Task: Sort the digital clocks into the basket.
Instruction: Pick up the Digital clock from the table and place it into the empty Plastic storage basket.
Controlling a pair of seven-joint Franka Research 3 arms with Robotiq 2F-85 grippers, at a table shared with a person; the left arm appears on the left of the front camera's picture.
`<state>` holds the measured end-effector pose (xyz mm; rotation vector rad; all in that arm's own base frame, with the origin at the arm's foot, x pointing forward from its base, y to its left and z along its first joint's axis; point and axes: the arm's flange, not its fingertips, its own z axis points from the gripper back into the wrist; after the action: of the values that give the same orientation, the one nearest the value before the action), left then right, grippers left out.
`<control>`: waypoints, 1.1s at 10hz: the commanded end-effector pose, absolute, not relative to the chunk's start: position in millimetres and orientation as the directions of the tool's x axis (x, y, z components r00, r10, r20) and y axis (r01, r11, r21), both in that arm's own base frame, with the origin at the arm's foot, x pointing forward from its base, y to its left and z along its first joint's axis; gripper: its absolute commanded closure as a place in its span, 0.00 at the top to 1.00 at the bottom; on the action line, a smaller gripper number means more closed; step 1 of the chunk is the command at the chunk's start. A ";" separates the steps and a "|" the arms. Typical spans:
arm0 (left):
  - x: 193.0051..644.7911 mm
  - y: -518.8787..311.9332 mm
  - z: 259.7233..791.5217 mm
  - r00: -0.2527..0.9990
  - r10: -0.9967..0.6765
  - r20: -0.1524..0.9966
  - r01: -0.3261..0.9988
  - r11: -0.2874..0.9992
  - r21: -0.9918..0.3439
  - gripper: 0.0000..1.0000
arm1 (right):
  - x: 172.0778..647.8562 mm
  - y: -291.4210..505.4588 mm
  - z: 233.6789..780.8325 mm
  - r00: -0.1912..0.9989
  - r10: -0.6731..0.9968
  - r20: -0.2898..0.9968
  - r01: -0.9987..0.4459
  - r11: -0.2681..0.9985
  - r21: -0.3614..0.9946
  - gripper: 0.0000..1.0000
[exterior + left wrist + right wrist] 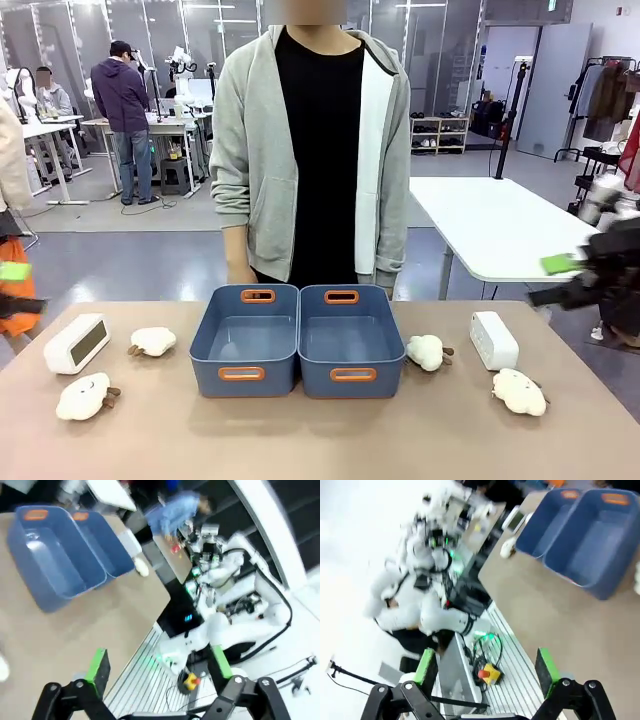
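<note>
Nothing sorted yet, I judge: my left jaws and right jaws hang wide open and empty, one digital clock [77,343] below and inboard of the left pair, the other clock [493,340] likewise off the right, baskets [205,330] between, so next I'd descend onto one.

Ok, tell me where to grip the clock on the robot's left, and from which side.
Probably pinch the left digital clock across its thin depth, display face to back, coming down from above with the open left claw. It seems to stand on its long edge with its top bare, and the plush toy beside it lies apart.
</note>
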<state>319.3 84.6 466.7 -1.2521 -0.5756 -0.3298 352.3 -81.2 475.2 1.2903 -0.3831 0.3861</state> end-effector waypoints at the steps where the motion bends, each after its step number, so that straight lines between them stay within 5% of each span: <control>1: 281.6 129.9 452.1 0.769 0.241 0.593 0.518 0.308 -0.798 1.00 | 329.2 -142.2 467.6 0.851 -0.121 0.511 -0.472 0.247 0.846 1.00; 3: 234.4 177.8 439.6 0.692 0.416 0.590 0.466 0.366 -0.805 1.00 | 293.5 -205.2 457.4 0.814 -0.303 0.495 -0.423 0.272 0.864 1.00; 6: 196.8 207.2 437.4 0.617 0.506 0.603 0.425 0.431 -0.796 1.00 | 281.7 -220.3 451.9 0.808 -0.337 0.484 -0.394 0.302 0.868 1.00; 11: 211.2 245.1 450.0 0.638 0.507 0.580 0.405 0.419 -0.812 1.00 | 270.5 -234.9 451.4 0.813 -0.353 0.463 -0.369 0.301 0.879 1.00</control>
<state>212.0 245.0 447.9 -1.1671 -0.9276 0.0765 272.2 -233.2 451.2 1.2804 -0.6593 0.0076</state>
